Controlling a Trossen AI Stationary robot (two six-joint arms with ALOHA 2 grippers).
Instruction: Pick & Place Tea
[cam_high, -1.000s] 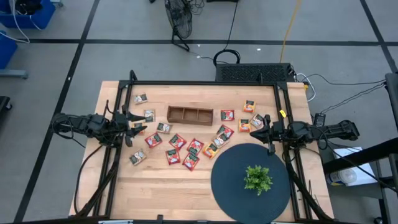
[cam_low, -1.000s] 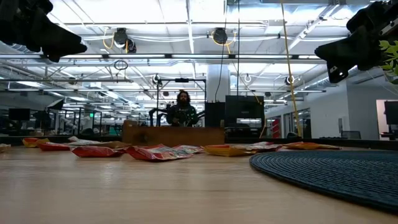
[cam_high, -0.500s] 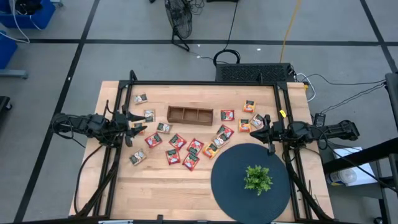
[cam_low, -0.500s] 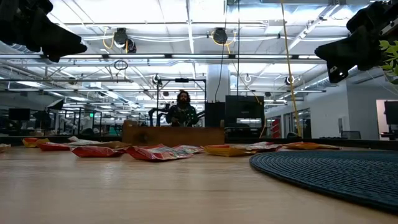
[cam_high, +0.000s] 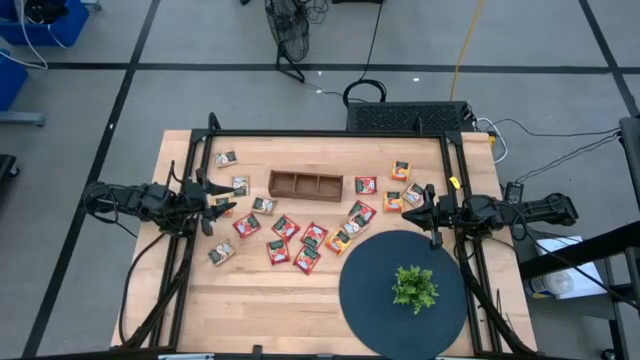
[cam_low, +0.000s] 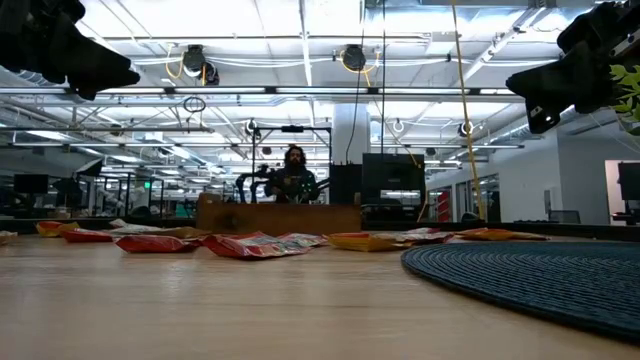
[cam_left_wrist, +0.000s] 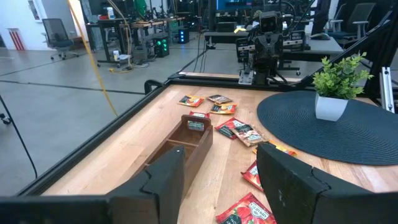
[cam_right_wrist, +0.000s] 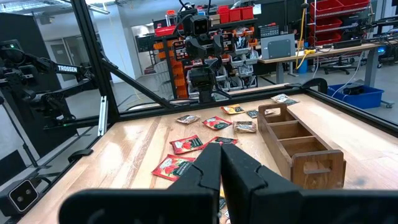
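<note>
From above, the wooden tray (cam_high: 305, 184) sits toward the far middle of the table (cam_high: 190, 300), and the tea sachets (cam_high: 285, 228) are scattered all around it: a few off to its left, a bunch just in front of it, more to its right. The left gripper (cam_high: 212, 205) hangs left of the tray with its jaws spread apart, nothing in them. The right gripper (cam_high: 410, 210) is off to the tray's right, above the edge of the round dark mat (cam_high: 370, 290), jaws pinched together and empty. A little potted plant (cam_high: 414, 287) stands on that mat.

Low view: the tray (cam_low: 278, 217) is straight ahead, with sachets (cam_low: 262, 243) lying flat in front of it and to both sides. A person (cam_low: 293, 175) sits behind it in the room.

Left wrist: the tray (cam_left_wrist: 179, 151) is end-on between the half-open fingers (cam_left_wrist: 163, 177), sachets (cam_left_wrist: 239, 129) beside it.

Right wrist: the fingers (cam_right_wrist: 208, 169) are closed tight together, tray (cam_right_wrist: 298, 143) off to one side, red sachets (cam_right_wrist: 186, 144) beyond them.
</note>
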